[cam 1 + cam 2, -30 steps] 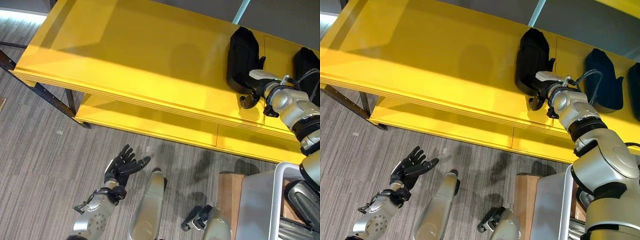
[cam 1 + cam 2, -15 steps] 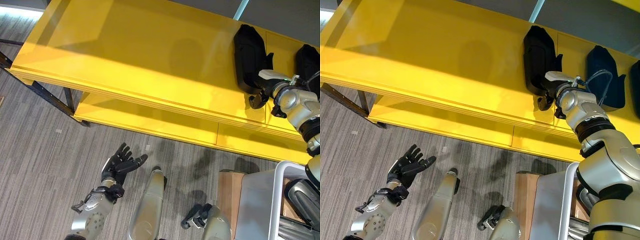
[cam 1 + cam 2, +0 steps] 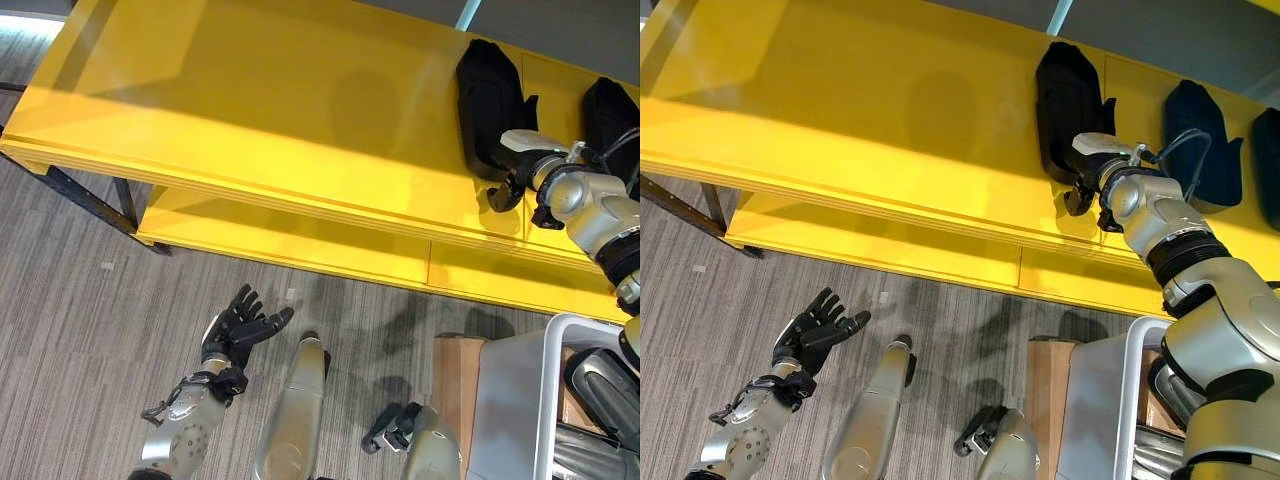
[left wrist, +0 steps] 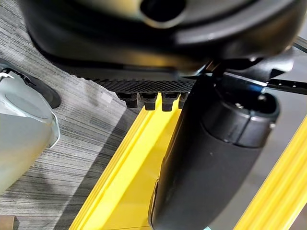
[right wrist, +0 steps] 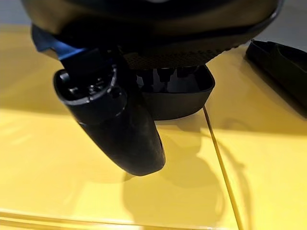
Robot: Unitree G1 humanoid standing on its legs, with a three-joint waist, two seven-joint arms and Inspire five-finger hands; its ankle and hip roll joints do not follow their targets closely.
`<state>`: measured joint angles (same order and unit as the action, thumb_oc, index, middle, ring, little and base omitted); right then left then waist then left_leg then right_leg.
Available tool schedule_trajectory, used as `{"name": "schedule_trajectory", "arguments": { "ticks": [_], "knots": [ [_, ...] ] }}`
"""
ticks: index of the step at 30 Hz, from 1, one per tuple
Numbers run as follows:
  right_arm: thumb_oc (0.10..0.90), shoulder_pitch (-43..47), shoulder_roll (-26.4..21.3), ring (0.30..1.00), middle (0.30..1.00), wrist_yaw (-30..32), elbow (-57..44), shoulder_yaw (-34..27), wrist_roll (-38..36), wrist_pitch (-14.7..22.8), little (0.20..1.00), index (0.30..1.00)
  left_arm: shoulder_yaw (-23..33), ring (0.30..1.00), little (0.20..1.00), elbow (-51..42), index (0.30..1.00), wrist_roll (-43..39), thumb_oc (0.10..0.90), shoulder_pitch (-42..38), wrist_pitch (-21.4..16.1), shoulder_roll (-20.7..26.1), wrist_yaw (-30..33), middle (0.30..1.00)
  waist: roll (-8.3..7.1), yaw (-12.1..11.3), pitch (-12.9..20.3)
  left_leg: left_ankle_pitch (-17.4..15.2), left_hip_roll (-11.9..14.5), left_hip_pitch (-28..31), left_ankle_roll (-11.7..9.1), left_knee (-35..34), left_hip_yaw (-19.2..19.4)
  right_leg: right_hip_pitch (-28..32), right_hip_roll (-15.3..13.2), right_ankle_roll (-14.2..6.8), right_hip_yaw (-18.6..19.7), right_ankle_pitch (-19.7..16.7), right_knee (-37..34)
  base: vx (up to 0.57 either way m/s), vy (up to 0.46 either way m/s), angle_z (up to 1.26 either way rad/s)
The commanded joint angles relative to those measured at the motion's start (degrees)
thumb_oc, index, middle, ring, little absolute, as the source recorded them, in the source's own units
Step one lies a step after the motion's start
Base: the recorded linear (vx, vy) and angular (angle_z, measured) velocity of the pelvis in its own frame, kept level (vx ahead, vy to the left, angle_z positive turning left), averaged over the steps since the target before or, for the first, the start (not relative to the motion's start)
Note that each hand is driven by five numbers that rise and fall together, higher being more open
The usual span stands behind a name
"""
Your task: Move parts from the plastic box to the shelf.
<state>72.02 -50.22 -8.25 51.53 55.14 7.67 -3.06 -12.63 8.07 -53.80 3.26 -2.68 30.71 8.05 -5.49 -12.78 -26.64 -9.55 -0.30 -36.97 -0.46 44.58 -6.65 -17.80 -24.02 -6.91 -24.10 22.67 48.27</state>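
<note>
A long black part [image 3: 488,100] lies on the top board of the yellow shelf [image 3: 250,100], toward its right end. My right hand [image 3: 503,188] is at the near end of that part. Its fingers [image 5: 163,74] reach straight over the part's rim [image 5: 184,98], while the thumb [image 5: 120,127] hangs free above the yellow board. A second black part [image 3: 605,115] lies further right. The plastic box [image 3: 500,400] sits at the lower right with dark parts [image 3: 600,385] inside. My left hand [image 3: 238,330] is open above the floor, holding nothing.
A lower yellow board [image 3: 300,245] runs under the top one, on a dark metal frame [image 3: 90,200] at the left. A wooden block [image 3: 452,375] stands beside the box. A third black part [image 3: 1270,160] lies at the shelf's far right. Grey carpet [image 3: 80,330] spreads on the left.
The whole picture has shifted a little, so the camera moved. My right hand stays at the near end of the black part. The left hand has barely moved.
</note>
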Motion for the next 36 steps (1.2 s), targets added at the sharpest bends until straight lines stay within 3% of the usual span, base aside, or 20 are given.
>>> {"name": "schedule_trajectory", "arguments": {
  "ticks": [1,36],
  "knots": [
    [0.900,7.2,-4.1,1.000,1.000,1.6,1.2,1.1,-1.5,-1.0,1.000,1.000,3.0,1.000,1.000,-4.3,1.000,-0.9,0.900,-0.8,-4.9,1.8,-1.8,1.000,1.30,-0.4,1.8,-7.8,5.8,3.0,-2.0,1.8,-3.8,-3.0,-0.2,0.4,1.6,-5.4,0.9,0.00,0.000,0.00],
    [0.900,9.5,1.9,1.000,1.000,0.9,1.9,1.2,-3.9,-2.0,1.000,1.000,3.3,1.000,1.000,-4.3,1.000,-1.3,0.900,-1.4,-4.9,2.9,-1.7,1.000,1.25,-1.3,1.9,-8.1,5.3,2.5,-1.4,2.6,-3.9,-2.6,0.0,0.2,1.1,-5.9,0.8,0.00,0.000,0.00]
  ]
}}
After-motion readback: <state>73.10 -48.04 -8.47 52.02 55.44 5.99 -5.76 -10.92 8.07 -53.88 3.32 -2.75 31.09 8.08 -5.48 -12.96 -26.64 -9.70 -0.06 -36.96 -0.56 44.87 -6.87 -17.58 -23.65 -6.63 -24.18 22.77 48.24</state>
